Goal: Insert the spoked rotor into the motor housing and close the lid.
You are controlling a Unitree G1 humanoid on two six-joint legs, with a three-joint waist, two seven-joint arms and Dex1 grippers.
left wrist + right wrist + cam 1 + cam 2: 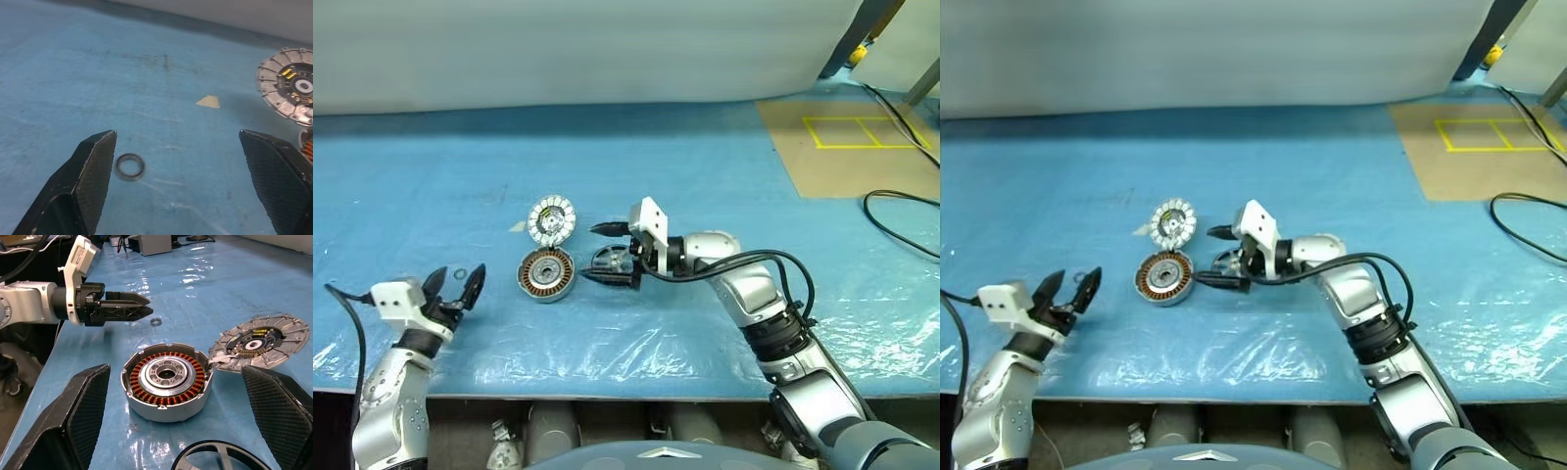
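Blue plastic sheeting covers the tabletop [724,196], wrinkled and shiny along the near edge, with a pale wall behind and a brown tabletop patch marked with yellow tape at the far right.

We see the motor housing [546,273] lying flat near the middle, copper windings up, its central hub empty. The lid [552,219] lies just behind it, white-segmented face up, its edge leaning on the housing's rim in the right wrist view. The spoked rotor [611,262] rests on the sheeting just to the right of the housing, between the wide-spread fingers of our right gripper [612,254], which points sideways toward the housing. We cannot tell whether a finger already touches the rotor; it does not look gripped. Our left gripper [457,285] hovers well to the left, fingers also wide and holding nothing, with a small dark ring [130,166] lying on the sheeting near it.

We judge the step in hand to be picking up the rotor. To do it well, we should close on the rim across its width, lift it level, centre its hub over the housing's silver hub, and lower it straight so the spokes do not catch the windings. The lid's overlapping edge may need clearing first.

We can read no brand, label or writing anywhere.
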